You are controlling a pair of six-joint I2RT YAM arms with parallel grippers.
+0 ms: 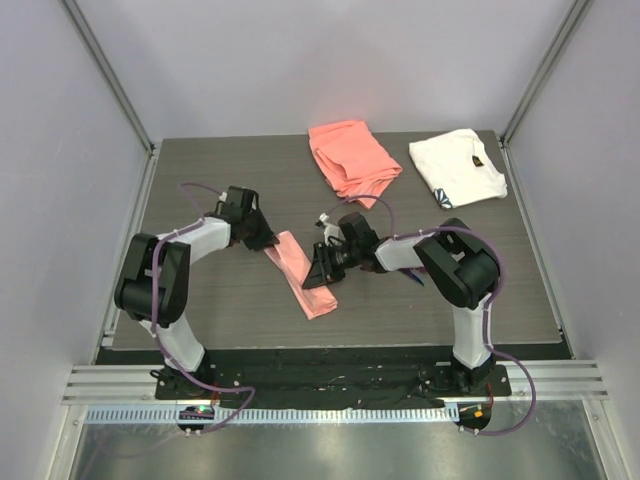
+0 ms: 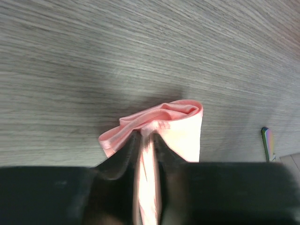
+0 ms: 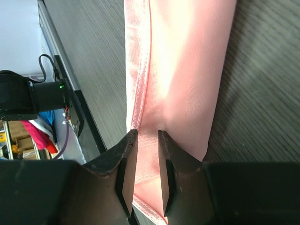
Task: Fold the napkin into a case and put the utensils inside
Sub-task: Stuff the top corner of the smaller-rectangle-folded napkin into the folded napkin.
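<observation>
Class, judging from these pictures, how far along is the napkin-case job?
Done: the glossy pale-pink cloth napkin lies folded into a narrow strip. In hand: the left hand is opening at one end; the right hand straddles the strip. Remaining: one slim metal utensil lies outside on the table; none shows inside.

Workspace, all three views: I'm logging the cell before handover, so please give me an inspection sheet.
Surface: grey woodgrain table.
Job's things: napkin folded into a narrow strip, one end bunched; one utensil, tip only, at the left wrist view's edge.
Clutter: coral cloth and white cloth at the far edge.
End effectors: left end effector astride the bunched end, grip unclear; right end effector slightly open over the strip.
Cables: purple cables along both arms.
Surroundings: white walls, metal frame.
</observation>
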